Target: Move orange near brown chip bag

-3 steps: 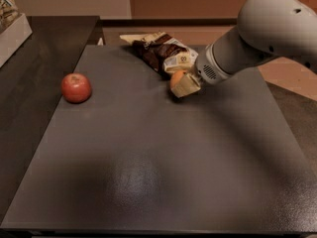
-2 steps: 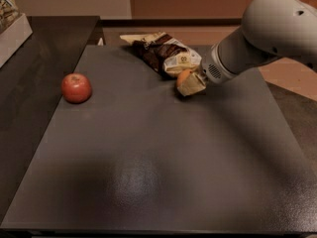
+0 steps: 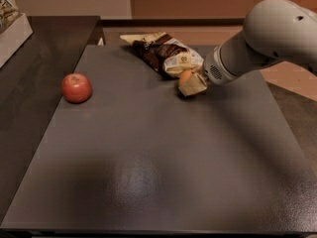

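One hand [image 3: 192,85] at one orange [image 3: 184,75] beside one brown chip bag [image 3: 157,52]; one apple [image 3: 76,88] apart.

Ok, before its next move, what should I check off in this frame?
1. Is the orange near the brown chip bag: ok, it is right at the bag's near end.
2. Is the hand at the orange: ok, it is right against it, on the near side.
3. Does the hand grip the orange: cannot tell.
4. Is the orange resting on the table: cannot tell, the hand hides its underside.
5. Is the red apple out of the way: ok, it lies far off to the left.
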You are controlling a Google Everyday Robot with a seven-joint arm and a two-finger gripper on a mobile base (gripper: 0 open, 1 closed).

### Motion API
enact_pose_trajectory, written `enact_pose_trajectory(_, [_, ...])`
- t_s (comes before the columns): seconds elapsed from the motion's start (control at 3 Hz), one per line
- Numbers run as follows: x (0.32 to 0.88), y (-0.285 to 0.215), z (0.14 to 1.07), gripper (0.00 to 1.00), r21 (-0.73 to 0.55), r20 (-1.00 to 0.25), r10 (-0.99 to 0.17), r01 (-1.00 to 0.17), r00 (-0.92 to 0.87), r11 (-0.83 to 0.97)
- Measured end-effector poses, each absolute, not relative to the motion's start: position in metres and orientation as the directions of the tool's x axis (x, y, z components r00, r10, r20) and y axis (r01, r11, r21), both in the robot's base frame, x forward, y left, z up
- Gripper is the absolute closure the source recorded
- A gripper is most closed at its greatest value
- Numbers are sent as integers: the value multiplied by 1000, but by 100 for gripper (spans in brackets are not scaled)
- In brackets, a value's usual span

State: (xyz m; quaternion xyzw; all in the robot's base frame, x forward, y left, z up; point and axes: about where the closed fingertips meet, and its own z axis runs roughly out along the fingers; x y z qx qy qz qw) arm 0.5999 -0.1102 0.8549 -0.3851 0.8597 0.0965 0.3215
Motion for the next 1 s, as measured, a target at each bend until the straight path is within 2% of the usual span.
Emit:
enact_pose_trajectory(0.33, [599, -109, 856, 13, -83, -627, -602, -726, -494, 683])
enact_pose_trajectory(0.67, [599, -108, 857, 0, -85, -627, -603, -727, -493, 681])
enact_pose_trajectory(1.0, [599, -108, 857, 0, -85, -627, -603, -727, -493, 681])
